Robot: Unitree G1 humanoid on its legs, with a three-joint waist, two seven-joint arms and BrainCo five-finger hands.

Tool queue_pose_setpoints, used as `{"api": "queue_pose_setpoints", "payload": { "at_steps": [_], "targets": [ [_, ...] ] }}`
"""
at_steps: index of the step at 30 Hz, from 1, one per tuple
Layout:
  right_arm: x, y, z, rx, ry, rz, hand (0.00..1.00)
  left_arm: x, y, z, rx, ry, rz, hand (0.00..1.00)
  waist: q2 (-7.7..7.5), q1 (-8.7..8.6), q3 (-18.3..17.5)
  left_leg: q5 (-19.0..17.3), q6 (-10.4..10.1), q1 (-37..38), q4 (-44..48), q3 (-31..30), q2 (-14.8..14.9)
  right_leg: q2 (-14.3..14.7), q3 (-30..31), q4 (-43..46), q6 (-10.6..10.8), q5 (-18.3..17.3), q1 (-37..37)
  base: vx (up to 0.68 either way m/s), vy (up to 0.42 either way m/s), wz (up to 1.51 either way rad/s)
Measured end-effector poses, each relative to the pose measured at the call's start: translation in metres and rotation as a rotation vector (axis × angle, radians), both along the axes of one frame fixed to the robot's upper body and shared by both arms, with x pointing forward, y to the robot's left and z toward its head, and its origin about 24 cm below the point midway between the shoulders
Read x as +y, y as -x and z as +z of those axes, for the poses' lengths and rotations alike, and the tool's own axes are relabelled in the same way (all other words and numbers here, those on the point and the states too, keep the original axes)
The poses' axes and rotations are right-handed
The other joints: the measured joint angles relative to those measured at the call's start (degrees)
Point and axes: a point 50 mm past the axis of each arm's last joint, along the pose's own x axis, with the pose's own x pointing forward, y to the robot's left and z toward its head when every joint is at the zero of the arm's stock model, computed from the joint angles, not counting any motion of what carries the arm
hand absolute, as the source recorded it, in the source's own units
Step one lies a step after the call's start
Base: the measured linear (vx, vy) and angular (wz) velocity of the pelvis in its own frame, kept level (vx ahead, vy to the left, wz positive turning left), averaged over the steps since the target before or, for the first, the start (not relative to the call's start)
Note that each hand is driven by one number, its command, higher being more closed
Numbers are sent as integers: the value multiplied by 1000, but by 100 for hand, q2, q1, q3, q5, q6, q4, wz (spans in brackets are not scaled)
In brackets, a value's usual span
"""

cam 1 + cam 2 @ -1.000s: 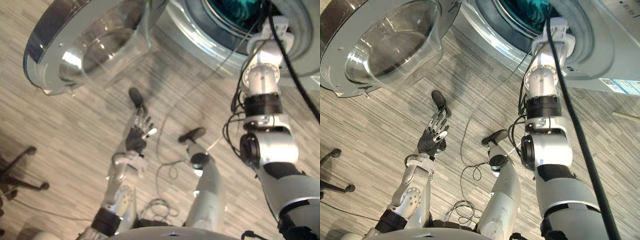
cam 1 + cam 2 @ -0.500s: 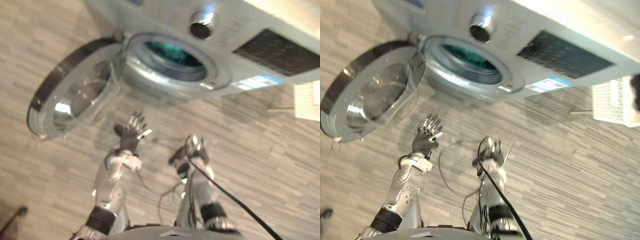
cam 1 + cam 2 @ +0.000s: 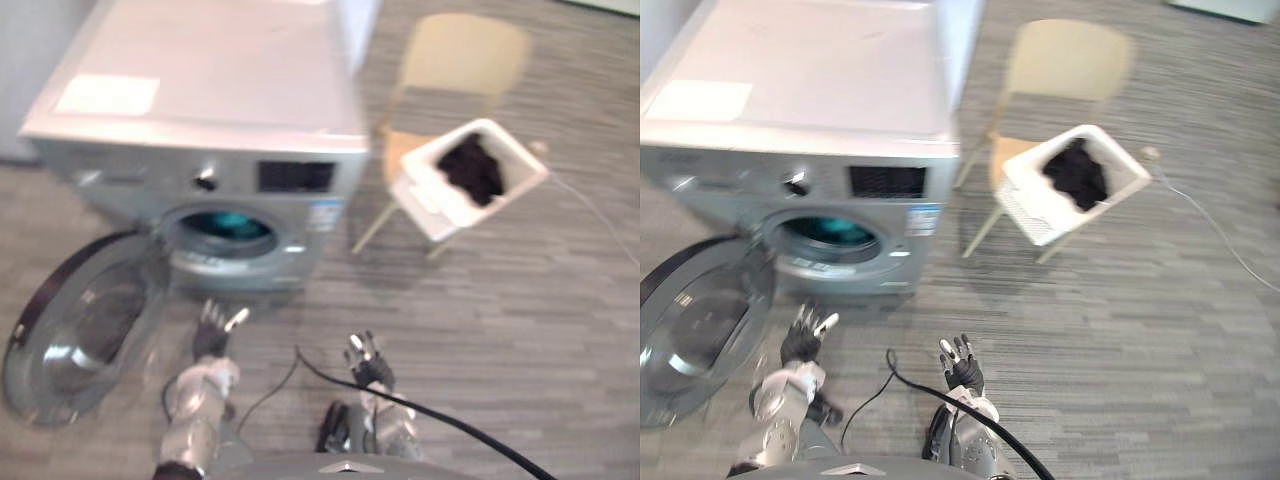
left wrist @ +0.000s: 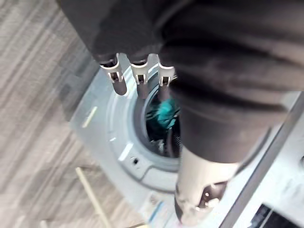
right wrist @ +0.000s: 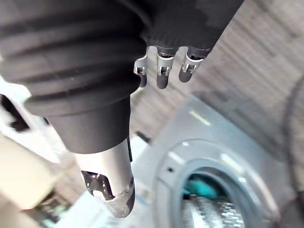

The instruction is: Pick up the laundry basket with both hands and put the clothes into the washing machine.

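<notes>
Laundry basket (image 3: 1026,212), white and boxy, holds dark clothes (image 3: 1076,172).

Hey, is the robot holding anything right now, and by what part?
Nothing is held. The left hand and right hand are open and empty; the white laundry basket of dark clothes sits apart on the pale chair.

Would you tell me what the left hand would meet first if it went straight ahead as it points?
Likely the washing machine, at or near its open drum mouth; the left hand points there, though depth is unclear.
</notes>
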Motion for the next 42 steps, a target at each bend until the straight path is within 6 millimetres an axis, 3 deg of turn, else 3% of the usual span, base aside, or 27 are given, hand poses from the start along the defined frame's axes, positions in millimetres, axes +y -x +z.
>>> {"api": "queue_pose_setpoints", "payload": {
  "at_steps": [2,4,5,6,8,10,12,13,15,17,18,20,21,23,25,26,27,29,31,33,34,35,38,39,40,41,42],
  "targets": [
    [-13,-3,13,-56,53,-39,0,-5,15,-9,57,28,5,0,72,-7,-187,331,295,250,163,-232,179,345,498,-198,-164,79,108,68,-264,-140],
    [-36,-3,22,-86,146,-94,0,-19,22,-12,81,67,-8,0,76,6,-264,-21,28,282,700,-1040,-254,459,948,-543,-296,200,335,69,-143,-138],
    [-48,-4,32,-119,227,-124,0,-23,24,-13,86,58,-26,0,162,-22,-320,-572,-59,302,952,-1714,-970,548,1216,-951,-478,365,640,39,-15,-89],
    [-49,-5,34,-123,239,-126,0,-23,24,-13,85,56,-28,0,174,-28,-325,-657,-66,316,945,-1761,-1064,566,1250,-1010,-518,399,689,47,20,-94],
    [-51,-11,47,-165,305,-139,0,-22,22,-11,78,44,-38,0,211,-7,-354,-1229,-219,451,478,-1781,-1786,652,1542,-1386,-560,615,936,57,72,-60],
    [-53,-17,62,-227,339,-159,0,-27,21,-10,72,48,-59,0,275,4,-395,-1405,-323,407,-234,-1777,-2356,649,1689,-1489,-557,647,897,39,117,-43],
    [-57,-20,73,-260,381,-200,0,-32,18,-9,66,56,-76,0,380,-84,-520,-1475,-253,516,-1000,-1653,-2665,648,1663,-1539,-472,617,775,71,113,-20],
    [-58,-22,81,-276,412,-224,0,-32,12,-6,48,51,-81,0,359,-78,-526,-1414,-311,584,-1178,-1544,-2776,511,1587,-1680,-371,727,808,115,108,-16],
    [-59,-28,91,-302,449,-257,0,-34,6,-3,26,51,-87,0,377,-71,-510,-1349,-53,728,-1122,-1520,-2846,502,1687,-1745,-154,871,916,148,79,-30],
    [-59,-31,96,-312,494,-268,0,-39,1,0,10,50,-114,0,363,-114,-519,-1452,95,912,-1110,-1641,-2935,473,1689,-1524,-198,757,1036,154,48,-23],
    [-59,-32,103,-330,536,-276,0,-45,-5,4,-13,50,-146,0,361,-118,-507,-1523,67,1068,-1148,-1677,-2975,453,1665,-1181,-176,638,1015,91,34,-17],
    [-58,-33,114,-367,605,-282,0,-52,-12,9,-43,15,-215,0,235,-149,-464,-1576,2,1300,-1312,-1763,-3059,348,1590,-490,73,466,811,27,10,-4],
    [-56,-33,121,-391,655,-285,0,-55,-14,11,-58,-15,-264,0,91,-221,-531,-1639,24,1323,-1411,-1808,-3209,111,1319,-197,241,279,662,-27,-51,12],
    [-58,-33,127,-396,752,-300,0,-66,-20,17,-90,-52,-343,0,-82,-262,-579,-1627,52,1280,-1502,-1859,-3483,-238,886,-258,-9,-42,667,-24,-46,25],
    [-69,-29,125,-343,819,-349,0,-77,-25,22,-124,-61,-402,0,-11,-386,-576,-1609,77,1004,-1569,-2278,-3599,-331,645,-352,57,4,703,-33,-3,71],
    [-78,-26,124,-306,851,-384,0,-87,-31,28,-153,-55,-439,0,42,-421,-514,-1574,147,928,-1617,-2608,-3639,-354,680,68,74,134,531,19,35,103],
    [-85,-22,125,-273,882,-420,0,-94,-35,32,-176,-66,-475,0,134,-440,-376,-1552,184,886,-1587,-2903,-3577,-303,923,467,-38,-74,197,27,-14,119],
    [-90,-18,130,-258,926,-452,0,-96,-37,34,-186,-81,-490,0,208,-515,-331,-1569,156,838,-1486,-3319,-3489,-353,1399,-5,-28,-50,65,53,-91,113],
    [-92,-12,140,-279,941,-486,0,-95,-37,34,-187,-95,-492,0,181,-489,-329,-1701,42,805,-1233,-3569,-3398,-493,1547,-438,-12,181,112,155,-191,82],
    [-91,-3,156,-314,1015,-512,0,-90,-35,32,-179,-115,-485,0,27,-322,-425,-2039,-228,693,-740,-3813,-3333,-712,1506,-843,7,405,253,256,-360,69],
    [-93,2,161,-318,1046,-529,0,-89,-30,28,-164,-128,-489,0,-61,-285,-509,-2187,-386,690,-536,-3982,-3258,-706,1397,-676,425,615,327,217,-286,56],
    [-95,3,161,-312,1053,-538,0,-89,-27,26,-153,-127,-487,0,-23,-273,-564,-2232,-459,690,-491,-4053,-3173,-683,1301,-565,539,554,341,284,-313,52],
    [-100,6,158,-268,1099,-534,0,-85,-13,16,-96,-104,-455,0,303,-233,-742,-2193,-711,704,-167,-4150,-2615,-276,988,-233,306,118,433,343,-274,22],
    [-104,8,156,-246,1106,-537,0,-81,-13,15,-83,-96,-424,0,393,-266,-687,-1974,-499,557,449,-4138,-2371,-154,840,-216,240,66,682,317,-243,26],
    [-106,9,155,-229,1113,-543,0,-76,-11,13,-68,-91,-391,0,384,-257,-660,-1548,-186,365,1155,-4086,-2120,-42,744,-373,168,30,1024,312,-254,19],
    [-108,10,155,-226,1115,-549,0,-73,-10,11,-60,-91,-376,0,382,-252,-643,-1245,-46,284,1458,-4033,-1985,17,725,-501,134,33,1225,287,-242,-2],
    [-109,11,155,-222,1117,-558,0,-66,-7,9,-40,-90,-343,0,371,-217,-626,-571,146,154,1975,-3912,-1756,87,739,-786,58,46,1595,265,-181,-22]
  ]
}}
